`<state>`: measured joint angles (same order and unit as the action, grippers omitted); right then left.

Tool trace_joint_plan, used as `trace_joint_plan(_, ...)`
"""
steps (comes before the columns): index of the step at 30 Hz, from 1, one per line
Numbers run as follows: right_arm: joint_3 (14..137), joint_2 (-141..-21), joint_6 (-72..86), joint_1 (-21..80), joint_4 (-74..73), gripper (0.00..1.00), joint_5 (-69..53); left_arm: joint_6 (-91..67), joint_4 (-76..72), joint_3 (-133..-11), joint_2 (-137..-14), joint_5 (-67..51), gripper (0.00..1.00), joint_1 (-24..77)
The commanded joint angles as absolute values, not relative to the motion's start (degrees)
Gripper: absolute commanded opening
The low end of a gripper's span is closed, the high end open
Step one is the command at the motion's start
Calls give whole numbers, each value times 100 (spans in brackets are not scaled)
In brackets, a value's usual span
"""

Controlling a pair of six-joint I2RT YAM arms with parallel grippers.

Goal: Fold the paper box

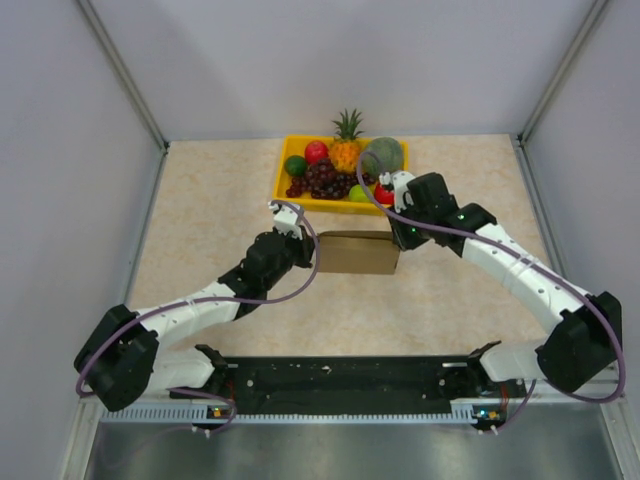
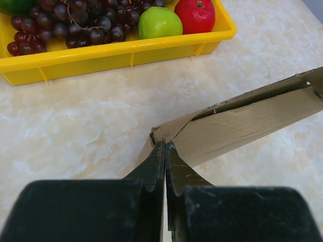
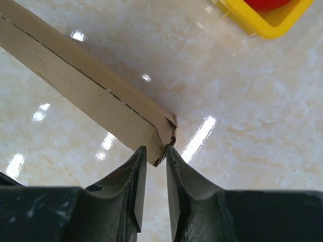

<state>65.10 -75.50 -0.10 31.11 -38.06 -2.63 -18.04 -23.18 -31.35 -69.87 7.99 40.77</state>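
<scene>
Left pincer (image 2: 165,147) pinches a crumpled corner of the brown paper box (image 2: 242,126).

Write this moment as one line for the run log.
paper box: carton shape, between both arms | left fingers: shut on its left corner | right fingers: narrowly apart at its right corner, grip unclear

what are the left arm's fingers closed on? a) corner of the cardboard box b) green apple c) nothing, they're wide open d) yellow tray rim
A: the left wrist view shows the left fingers pressed together on a corner flap of the paper box, apart from the yellow tray.
</scene>
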Motion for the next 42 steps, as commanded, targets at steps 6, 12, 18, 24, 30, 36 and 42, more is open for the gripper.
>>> trace_joint_plan(6, 7057, -7786, -264, 3111, -3955, 27, -26, -1749, -1169, -2971, -7110, 791, 0, 4087)
trace_joint_plan(12, 7163, -7954, -273, 3120, -4008, 15, -26, -1749, -1142, -2988, -7075, 791, 0, 4096)
trace_joint_plan(18, 7190, -7972, -167, 3111, -4087, 0, 123, -1810, -1037, -3023, -7049, 844, 0, 4096)
trace_joint_plan(24, 6997, -7972, -106, 3321, -4034, 0, 860, -1933, -1028, -3023, -7031, 782, 0, 4096)
trace_joint_plan(30, 6768, -7866, 509, 3893, -3692, 0, 2669, -2153, -993, -3059, -7058, 677, 0, 4087)
trace_joint_plan(36, 6531, -7884, 1386, 4096, -3665, 0, 3839, -2241, -914, -3111, -7093, 650, 0, 4096)
trace_joint_plan(42, 6275, -7875, 1748, 4113, -3481, 0, 4482, -2241, -896, -3103, -7049, 694, 0, 4104)
